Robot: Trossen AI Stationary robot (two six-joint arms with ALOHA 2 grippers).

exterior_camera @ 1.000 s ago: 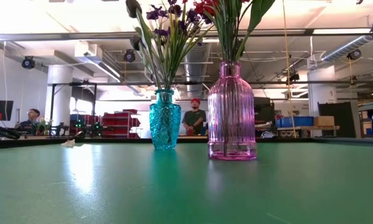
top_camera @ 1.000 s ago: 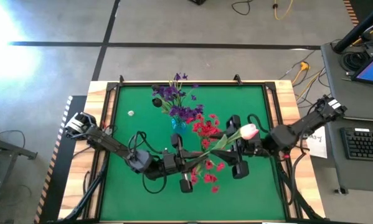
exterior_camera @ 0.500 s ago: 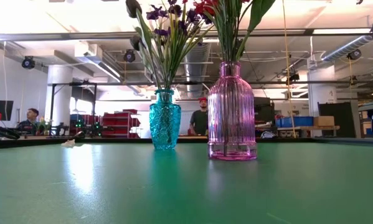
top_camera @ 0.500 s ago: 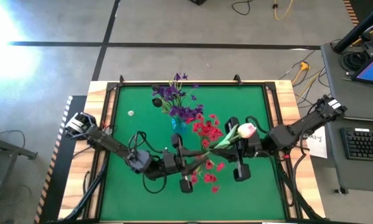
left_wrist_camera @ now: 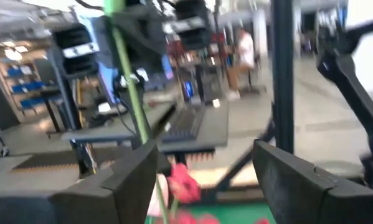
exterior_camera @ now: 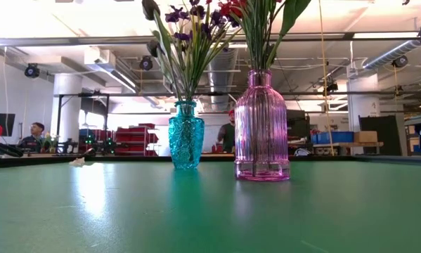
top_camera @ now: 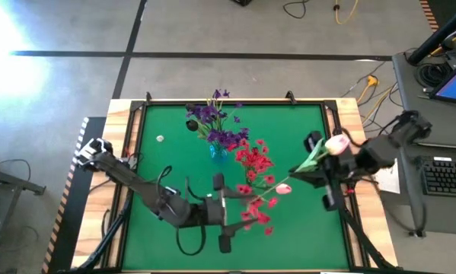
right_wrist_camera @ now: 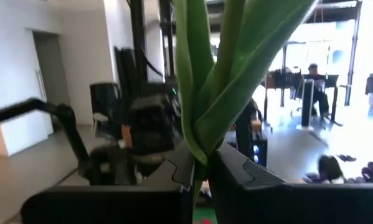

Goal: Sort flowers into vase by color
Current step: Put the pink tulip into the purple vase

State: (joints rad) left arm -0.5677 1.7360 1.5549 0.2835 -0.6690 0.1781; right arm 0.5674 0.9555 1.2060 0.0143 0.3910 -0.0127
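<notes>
Right hand (top_camera: 324, 169) grips a tulip (top_camera: 336, 144) by its stem, arm held high over the worktop's (top_camera: 288, 122) right side, bud pointing toward the right edge. Left hand (top_camera: 221, 213) is released, fingers parted, arm reaching along the near side beside red flowers (top_camera: 252, 161) standing in the pink vase (exterior_camera: 261, 126).

left arm (top_camera: 148, 190): dark jointed links, looping black cable, pale metal fitting at its base
right arm (top_camera: 380, 148): dark links, black cabling, white label near its base
fingers (left_wrist_camera: 131, 177): broad, dark, flat-faced, angular plastic
</notes>
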